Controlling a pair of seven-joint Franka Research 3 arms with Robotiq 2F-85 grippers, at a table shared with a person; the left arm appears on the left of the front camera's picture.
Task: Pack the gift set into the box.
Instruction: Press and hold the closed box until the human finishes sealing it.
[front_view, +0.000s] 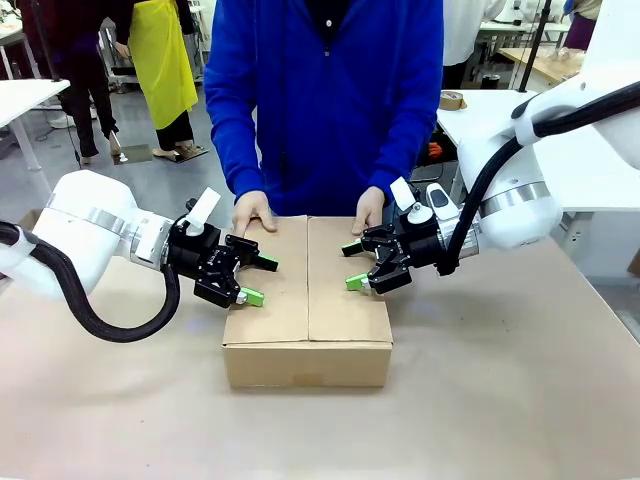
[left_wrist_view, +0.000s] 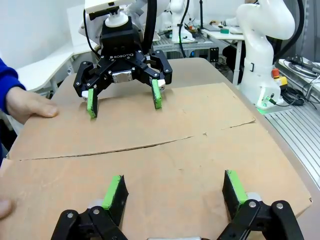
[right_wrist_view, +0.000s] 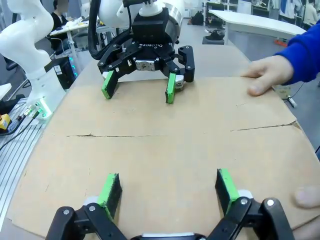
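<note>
Box (front_view: 308, 300) at centre of front frame on worktop (front_view: 520, 400); top flaps folded flat, seam down middle; gift set judged inside, so closing step in hand. Left pincer (front_view: 259, 281) at left flap, fingers apart, gripping nothing; right pincer (front_view: 354, 266) at right flap, likewise apart; contact with cardboard unclear. Person's hands (front_view: 252, 212) rest on far edge. Next move likely calls for even downward press on both flaps, or clean retreat of both pincers.

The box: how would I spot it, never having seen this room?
Find the tan table before the person in blue. Midway, between left gripper and right gripper, sits the box. It is brown cardboard, flaps shut, far wider than either gripper.
</note>
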